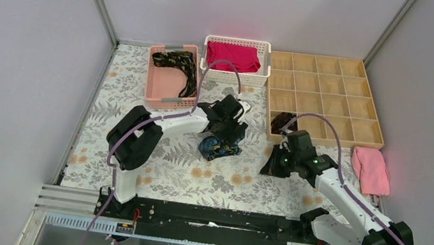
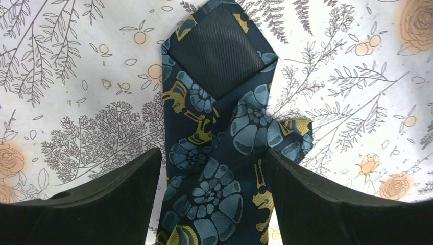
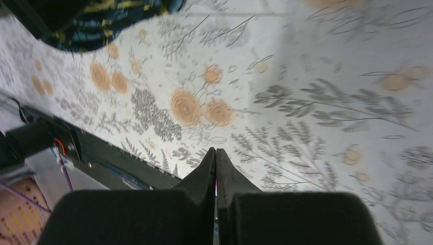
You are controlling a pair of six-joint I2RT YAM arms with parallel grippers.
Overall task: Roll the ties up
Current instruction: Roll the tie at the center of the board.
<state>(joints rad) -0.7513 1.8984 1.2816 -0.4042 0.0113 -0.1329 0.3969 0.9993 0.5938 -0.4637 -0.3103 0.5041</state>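
The left arm is extended forward and inward over the middle of the floral-covered table (image 1: pixel 143 87), with the left gripper (image 1: pixel 228 123) pointed down at a bunched tie (image 1: pixel 220 147). The right arm is reached forward and leftward from its base, with the right gripper (image 1: pixel 274 163) held low over the cloth just in front of the wooden tray (image 1: pixel 332 96). A second dark tie (image 1: pixel 177 68) is seen lying loosely heaped in the pink basket (image 1: pixel 154 88). A folded red cloth (image 1: pixel 232 56) is held in the white basket (image 1: pixel 265 65). One small dark coil (image 1: pixel 281 122) is noted in the near-left compartment of the wooden tray. A pink towel (image 1: pixel 371 170) is laid on the table beside that tray. In the left wrist view the left gripper (image 2: pixel 214 204) is seen spread wide, its fingers (image 2: pixel 102 204) set either side of the blue and gold floral tie (image 2: pixel 219 153), which lies folded across itself on the cloth; contact cannot be confirmed. In the right wrist view the right gripper (image 3: pixel 215 168) is seen with fingers pressed together, nothing between them.
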